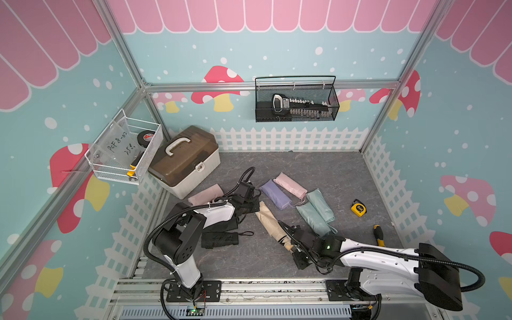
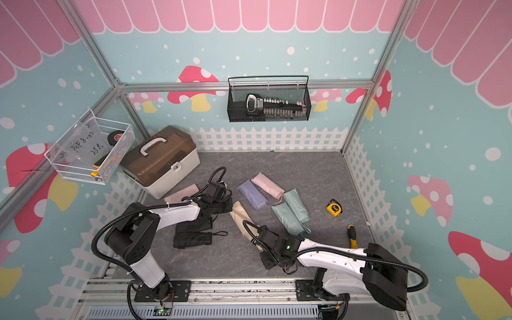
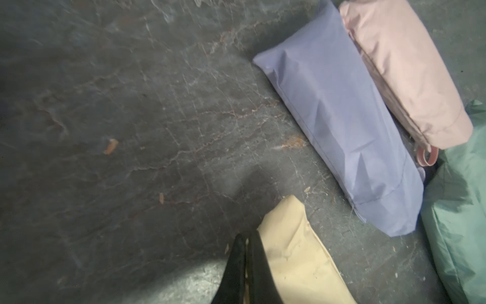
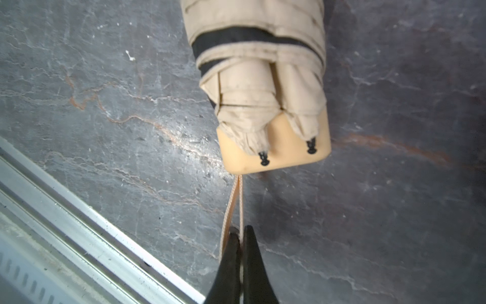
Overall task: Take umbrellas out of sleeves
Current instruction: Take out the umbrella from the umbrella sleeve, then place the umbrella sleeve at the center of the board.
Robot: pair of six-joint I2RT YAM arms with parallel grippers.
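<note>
The beige umbrella [image 4: 259, 65] lies partly out of the beige sleeve [image 3: 297, 258], its pleated end and stubby handle [image 4: 273, 147] bare. My right gripper [image 4: 242, 230] is shut on its wrist loop [image 4: 234, 200], near the front rail. My left gripper [image 3: 246, 238] is shut on the far corner of the beige sleeve [image 1: 264, 214]. Beside them lie filled lilac [image 1: 275, 194], pink [image 1: 289, 184] and two mint sleeves [image 1: 310, 219], [image 1: 321, 205]. A bare black umbrella [image 1: 220, 239] lies by the left arm, and a flat pink sleeve [image 1: 206, 194] sits behind it.
A brown-lidded toolbox [image 1: 184, 160] stands at the back left. A yellow tape measure [image 1: 358, 207] and a screwdriver [image 1: 379, 235] lie on the right of the grey mat. Wire baskets [image 1: 296, 99], [image 1: 124, 151] hang on the walls. A metal rail [image 4: 79, 221] runs along the front.
</note>
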